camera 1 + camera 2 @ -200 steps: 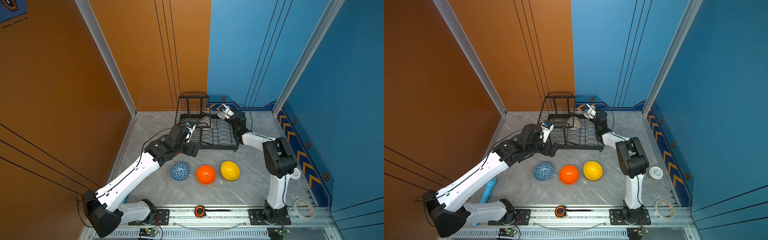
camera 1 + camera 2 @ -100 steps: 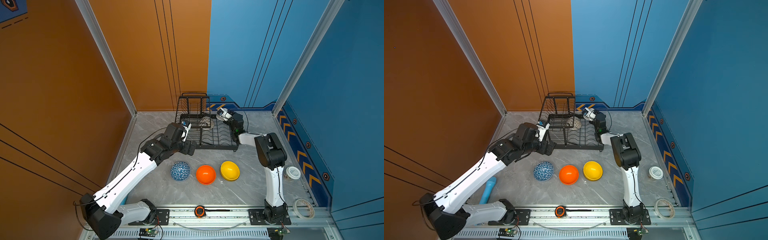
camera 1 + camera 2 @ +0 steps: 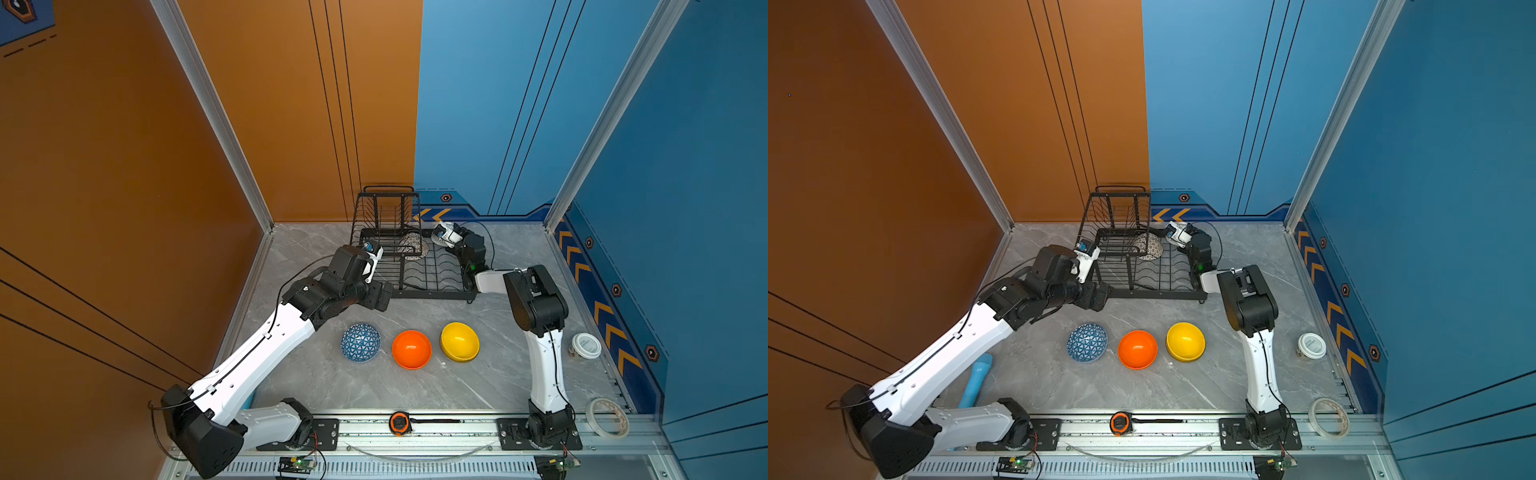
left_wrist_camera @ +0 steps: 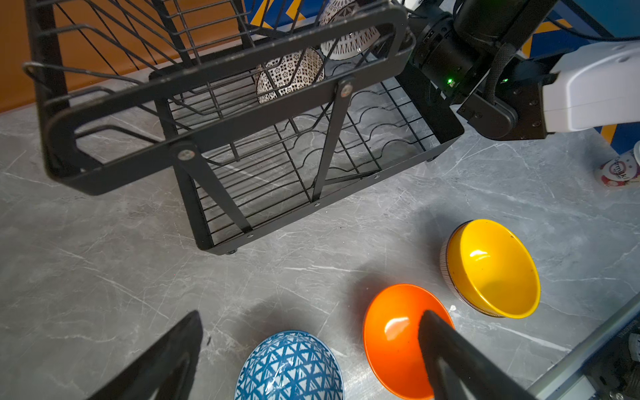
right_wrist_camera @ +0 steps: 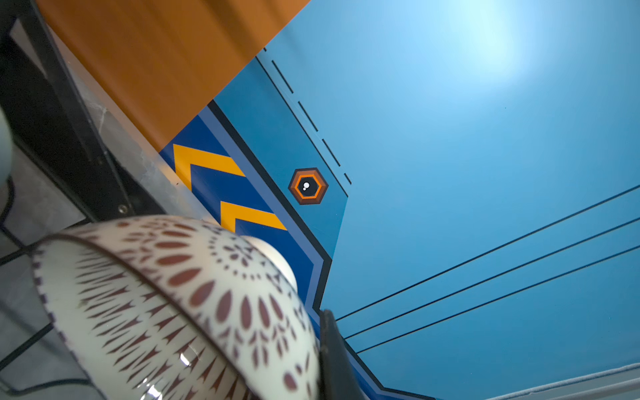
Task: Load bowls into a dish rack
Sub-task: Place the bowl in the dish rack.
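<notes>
White glaze with dark petal marks is filling the right wrist view: the right hand (image 3: 444, 237) is clenching a petal-patterned bowl (image 5: 173, 304), one finger (image 5: 334, 349) lying against its outer wall, and is holding it tilted just at the far right corner of the dish rack (image 3: 432, 294). Over the last second that arm has been folding its elbow in toward the rack while the bowl has been easing nearer the wires. So the step in hand is looking like a placement next to the flower-patterned bowl (image 3: 414, 246) already leaning in the slots at the rack's far end. The left hand (image 4: 311, 315) has barely been shifting. It is hanging fully spread and empty by the rack's near left corner, touching nothing, with the blue-white bowl (image 3: 360, 343) showing between its fingers (image 4: 166, 356) in the left wrist view. That bowl, the orange bowl (image 3: 411, 350) and the yellow bowl (image 3: 460, 342) are sitting in a row in the middle of the counter (image 3: 415, 386), apart from the rack, so most of the loading is still waiting.
</notes>
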